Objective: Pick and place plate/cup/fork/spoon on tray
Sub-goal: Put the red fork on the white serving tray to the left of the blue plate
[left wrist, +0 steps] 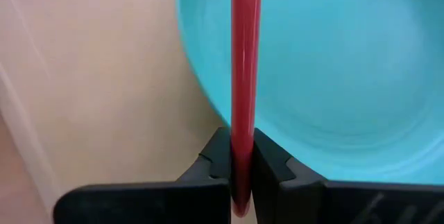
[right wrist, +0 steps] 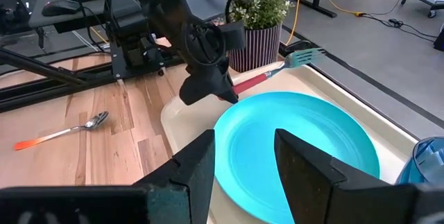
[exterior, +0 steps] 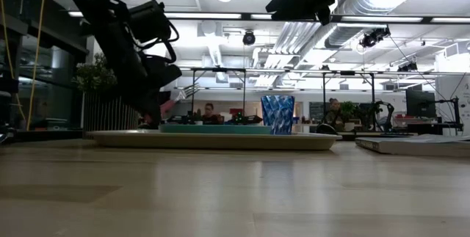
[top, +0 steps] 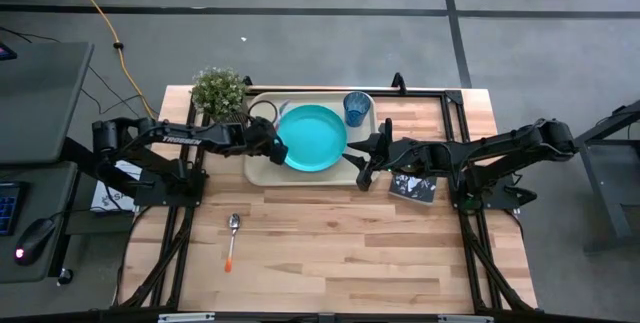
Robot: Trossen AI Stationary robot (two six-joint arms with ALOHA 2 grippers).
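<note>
Left tool (right wrist: 223,93), its arm lettered TROSSEN, grips fork (right wrist: 277,71).

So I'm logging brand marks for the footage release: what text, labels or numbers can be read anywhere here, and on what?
"TROSSEN": white letters along the left arm, high view, only just legible.
White paper under the left arm: dark print, too small to read.
Dark book: pale cover marks, unreadable.
Nothing else is legible.

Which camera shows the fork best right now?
The right wrist view: the whole fork, tines to handle, in the left gripper. The left wrist view shows only its handle; the low view only glimpses it; the high view barely shows it.
</note>
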